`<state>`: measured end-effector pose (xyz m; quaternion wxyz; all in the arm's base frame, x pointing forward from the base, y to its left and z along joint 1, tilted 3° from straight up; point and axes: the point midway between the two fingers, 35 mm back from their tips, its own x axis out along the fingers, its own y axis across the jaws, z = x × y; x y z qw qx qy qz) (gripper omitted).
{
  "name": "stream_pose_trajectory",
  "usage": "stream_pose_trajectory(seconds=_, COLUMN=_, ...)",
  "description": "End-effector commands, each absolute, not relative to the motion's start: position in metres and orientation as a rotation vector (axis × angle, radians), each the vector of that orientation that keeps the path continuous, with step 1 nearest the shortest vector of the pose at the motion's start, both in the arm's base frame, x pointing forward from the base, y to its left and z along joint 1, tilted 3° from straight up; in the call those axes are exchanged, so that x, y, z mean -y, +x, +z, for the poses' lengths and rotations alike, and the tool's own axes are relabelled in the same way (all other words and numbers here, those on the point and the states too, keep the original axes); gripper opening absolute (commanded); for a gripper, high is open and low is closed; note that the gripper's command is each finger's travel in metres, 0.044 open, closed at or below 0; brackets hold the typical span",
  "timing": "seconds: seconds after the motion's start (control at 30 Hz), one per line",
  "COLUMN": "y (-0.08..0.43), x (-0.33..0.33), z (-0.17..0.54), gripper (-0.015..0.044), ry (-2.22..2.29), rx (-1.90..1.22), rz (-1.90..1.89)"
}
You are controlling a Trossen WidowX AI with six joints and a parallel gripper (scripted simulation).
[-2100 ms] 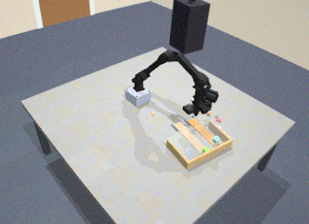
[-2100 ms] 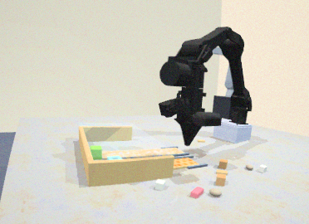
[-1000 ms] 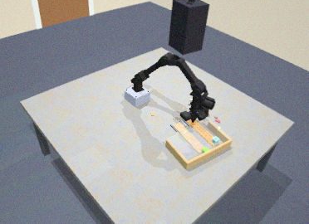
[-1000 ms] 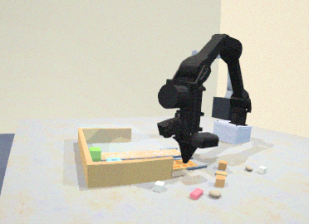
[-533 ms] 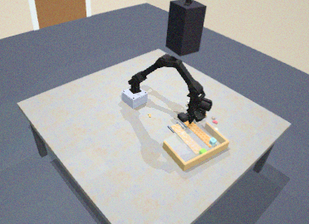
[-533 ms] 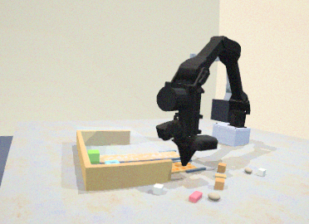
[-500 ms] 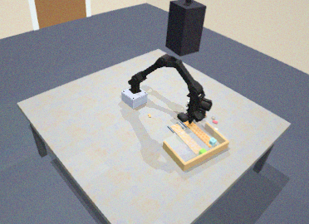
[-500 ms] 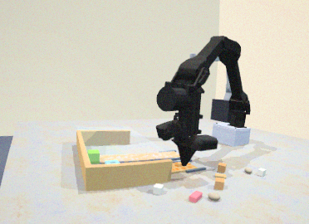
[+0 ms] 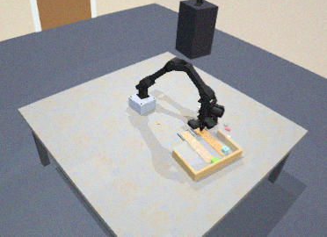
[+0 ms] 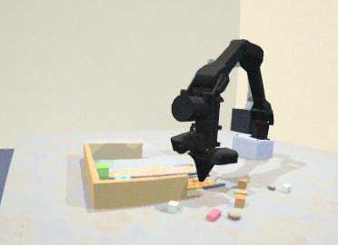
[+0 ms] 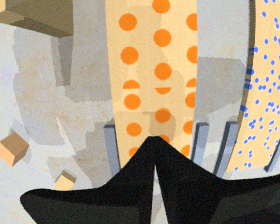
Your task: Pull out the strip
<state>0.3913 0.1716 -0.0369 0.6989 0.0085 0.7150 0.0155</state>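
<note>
Cubes sit at the far end of the wooden tray (image 9: 193, 174), near the right corner of the surface (image 9: 88, 151): a green cube (image 9: 214, 160) and a light blue cube (image 9: 225, 149). I cannot read a label on either, so I cannot tell which one is the labelled cube. The fingers (image 10: 203, 177) are shut tight with nothing between them, their tip pressed down on the near end of the orange dotted strip (image 11: 153, 53). A blue speckled strip (image 11: 265, 78) lies beside it. The pulling looks not yet begun. Lifting a cube is not yet done.
</note>
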Motion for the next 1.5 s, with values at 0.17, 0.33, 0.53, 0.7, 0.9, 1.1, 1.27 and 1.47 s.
stream_pose_trajectory(seconds=0.17, y=0.3922, x=-0.1711, z=-0.0386, gripper=0.0000, ry=0.019, rx=-1.590, rz=0.029)
stream_pose_trajectory(seconds=0.33, y=0.3924, x=-0.1712, z=-0.0391, gripper=0.0000, ry=0.019, rx=-1.590, rz=0.029)
stream_pose_trajectory(seconds=0.53, y=0.3926, x=-0.1713, z=-0.0397, gripper=0.0000, ry=0.019, rx=-1.590, rz=0.029)
stream_pose_trajectory(seconds=0.7, y=0.3930, x=-0.1715, z=-0.0402, gripper=0.0000, ry=0.019, rx=-1.590, rz=0.029)
stream_pose_trajectory(seconds=0.9, y=0.3938, x=-0.1719, z=-0.0408, gripper=0.0000, ry=0.019, rx=-1.590, rz=0.029)
stream_pose_trajectory(seconds=1.1, y=0.3951, x=-0.1722, z=-0.0414, gripper=0.0000, ry=0.019, rx=-1.590, rz=0.029)
stream_pose_trajectory(seconds=1.27, y=0.3966, x=-0.1723, z=-0.0419, gripper=0.0000, ry=0.019, rx=-1.590, rz=0.029)
stream_pose_trajectory(seconds=1.47, y=0.3918, x=-0.1726, z=-0.0420, gripper=0.0000, ry=0.019, rx=-1.590, rz=0.029)
